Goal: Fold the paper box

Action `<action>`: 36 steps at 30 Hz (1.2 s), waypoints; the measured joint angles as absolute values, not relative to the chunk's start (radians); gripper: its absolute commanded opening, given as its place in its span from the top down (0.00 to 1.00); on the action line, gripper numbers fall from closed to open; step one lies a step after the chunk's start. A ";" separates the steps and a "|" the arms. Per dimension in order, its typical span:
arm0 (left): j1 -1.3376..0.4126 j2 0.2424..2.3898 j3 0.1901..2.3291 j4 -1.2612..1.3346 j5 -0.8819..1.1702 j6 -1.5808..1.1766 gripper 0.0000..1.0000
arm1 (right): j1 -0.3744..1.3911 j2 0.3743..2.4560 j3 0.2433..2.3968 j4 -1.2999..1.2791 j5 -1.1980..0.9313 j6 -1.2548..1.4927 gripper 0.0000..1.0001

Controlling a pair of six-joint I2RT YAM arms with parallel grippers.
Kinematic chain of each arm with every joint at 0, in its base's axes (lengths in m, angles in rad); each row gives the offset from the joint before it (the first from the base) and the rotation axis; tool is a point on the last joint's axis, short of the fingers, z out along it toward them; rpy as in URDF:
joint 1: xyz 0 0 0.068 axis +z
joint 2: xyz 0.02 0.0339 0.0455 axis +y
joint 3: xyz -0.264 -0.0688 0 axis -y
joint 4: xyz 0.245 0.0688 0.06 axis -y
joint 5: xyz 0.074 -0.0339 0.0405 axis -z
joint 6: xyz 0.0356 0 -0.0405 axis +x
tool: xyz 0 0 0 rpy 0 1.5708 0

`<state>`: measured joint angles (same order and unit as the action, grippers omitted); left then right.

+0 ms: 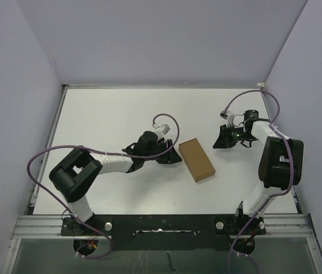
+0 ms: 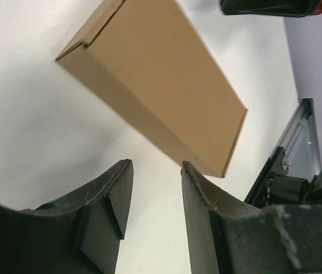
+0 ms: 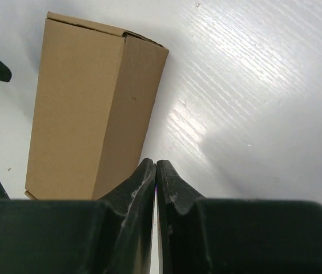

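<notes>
Box: plain brown cardboard carton (image 1: pixel 196 159) lies on the white bench (image 1: pixel 109 114), between the arms, untouched.
Progress: we judge it fully formed; no loose flaps visible.
Left gripper (image 2: pixel 156 166): jaws apart, empty.
Right gripper (image 3: pixel 155 164): jaws together, empty.

We count one plain brown rectangular cardboard paper box (image 1: pixel 196 159), two black two-finger grippers, the left gripper (image 2: pixel 156 168) and the right gripper (image 3: pixel 155 166), and one flat white table (image 1: pixel 109 114).

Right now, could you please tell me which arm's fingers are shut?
The right arm's fingers: they touch tip to tip, beside the paper box, while the left arm's fingers stand apart with nothing between them.
</notes>
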<state>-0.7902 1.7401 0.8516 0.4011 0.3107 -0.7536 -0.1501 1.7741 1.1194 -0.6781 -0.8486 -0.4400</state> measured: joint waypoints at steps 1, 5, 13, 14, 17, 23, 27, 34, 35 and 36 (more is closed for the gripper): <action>-0.790 1.736 0.841 0.395 0.304 -0.753 0.64 | -0.141 1.766 1.120 -0.679 -0.841 -0.447 0.94; -0.790 1.740 0.822 0.359 0.283 -0.754 0.66 | -0.105 1.770 1.121 -0.699 -0.799 -0.477 0.95; -0.788 1.843 0.911 0.308 0.272 -0.738 0.66 | -0.054 1.826 1.150 -0.808 -0.776 -0.580 0.95; -0.787 1.863 0.937 0.300 0.273 -0.732 0.66 | -0.036 1.834 1.156 -0.823 -0.777 -0.598 0.95; -0.779 1.915 1.019 0.275 0.273 -0.712 0.66 | 0.012 1.840 1.159 -0.859 -0.779 -0.647 0.95; -0.729 2.007 1.147 0.253 0.270 -0.683 0.66 | 0.048 1.838 1.162 -0.905 -0.803 -0.707 0.94; -0.703 2.074 1.246 0.246 0.296 -0.661 0.65 | 0.091 1.837 1.162 -0.926 -0.813 -0.725 0.91; -0.658 2.122 1.378 0.218 0.384 -0.608 0.60 | 0.126 1.784 1.160 -0.914 -0.830 -0.754 0.89; -0.648 2.120 1.379 0.216 0.388 -0.592 0.60 | 0.124 1.760 1.157 -0.910 -0.831 -0.765 0.88; -0.638 2.117 1.378 0.209 0.390 -0.581 0.59 | 0.124 1.734 1.149 -0.905 -0.833 -0.780 0.87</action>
